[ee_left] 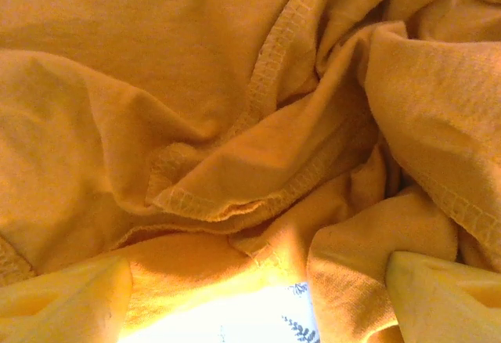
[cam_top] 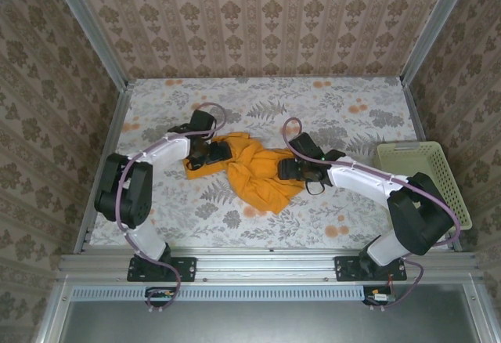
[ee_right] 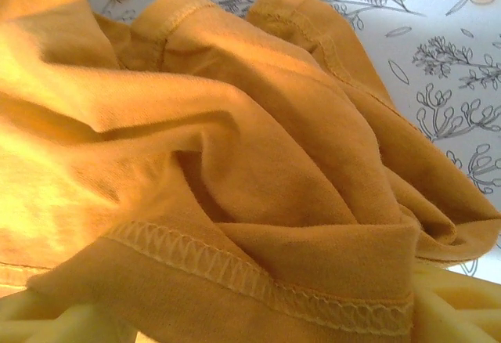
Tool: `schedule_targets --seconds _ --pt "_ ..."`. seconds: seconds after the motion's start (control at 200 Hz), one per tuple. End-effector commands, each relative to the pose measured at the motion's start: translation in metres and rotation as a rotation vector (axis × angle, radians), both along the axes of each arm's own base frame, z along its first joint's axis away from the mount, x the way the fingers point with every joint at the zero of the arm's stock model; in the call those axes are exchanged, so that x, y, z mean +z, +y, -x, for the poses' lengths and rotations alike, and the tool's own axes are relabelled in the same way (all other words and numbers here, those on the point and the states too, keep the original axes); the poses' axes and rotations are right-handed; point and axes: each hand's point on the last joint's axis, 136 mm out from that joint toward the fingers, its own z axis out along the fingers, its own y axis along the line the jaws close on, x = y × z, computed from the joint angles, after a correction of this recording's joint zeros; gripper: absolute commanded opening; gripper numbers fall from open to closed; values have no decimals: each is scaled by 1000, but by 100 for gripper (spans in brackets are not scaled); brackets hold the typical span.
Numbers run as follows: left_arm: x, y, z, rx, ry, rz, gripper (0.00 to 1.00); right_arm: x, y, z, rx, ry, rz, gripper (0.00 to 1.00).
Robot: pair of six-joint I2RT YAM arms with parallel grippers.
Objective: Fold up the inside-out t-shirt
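The inside-out t-shirt [cam_top: 254, 172] is a mustard-orange heap, bunched up in the middle of the table. My left gripper [cam_top: 210, 153] rests at its upper left edge. In the left wrist view the gripper [ee_left: 258, 308] is open. Its fingertips [ee_left: 66, 304] stand wide apart over wrinkled cloth [ee_left: 235, 124] with stitched seams, and a patch of table shows between them. My right gripper [cam_top: 296, 169] is at the shirt's right edge. It is open too [ee_right: 250, 323], and a hemmed fold [ee_right: 235, 272] lies loose across the gap between its fingers [ee_right: 458, 308].
A pale cream mesh basket [cam_top: 407, 149] stands at the table's right edge, beside the right arm. The floral tablecloth [cam_top: 313, 100] lies bare behind the shirt and in front of it. Wallpapered walls close in the back and both sides.
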Motion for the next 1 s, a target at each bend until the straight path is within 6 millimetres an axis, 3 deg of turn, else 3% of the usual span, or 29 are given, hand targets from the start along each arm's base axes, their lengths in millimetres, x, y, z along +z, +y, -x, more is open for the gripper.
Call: schedule_targets --seconds 0.0,0.13,0.225,0.33,0.395,0.485,0.575,0.645,0.845,0.995 --pt "-5 5 -7 8 0 -38 82 -5 -6 4 -15 9 18 75" --pt "-18 12 -8 23 31 -63 67 -9 -8 2 -18 14 40 71" --pt "-20 18 -7 30 32 -66 56 -7 -16 -2 -34 0 76 56" --pt "-14 26 -6 37 7 -69 52 0 -27 -8 -50 -17 106 37" --pt "-7 31 -4 39 -18 -66 53 4 -35 -11 -62 -27 119 28" --pt "0 38 0 44 -45 -45 66 8 -48 -16 -97 -28 125 23" --pt "4 47 4 66 -63 -30 73 5 -61 -19 -136 -2 122 19" --pt "1 56 8 88 -54 -36 75 5 -66 -20 -147 0 117 20" --pt "-20 66 10 110 30 -92 72 8 -58 -19 -123 -6 73 35" --pt "-31 64 6 101 54 -108 64 10 -64 -19 -130 -17 104 58"
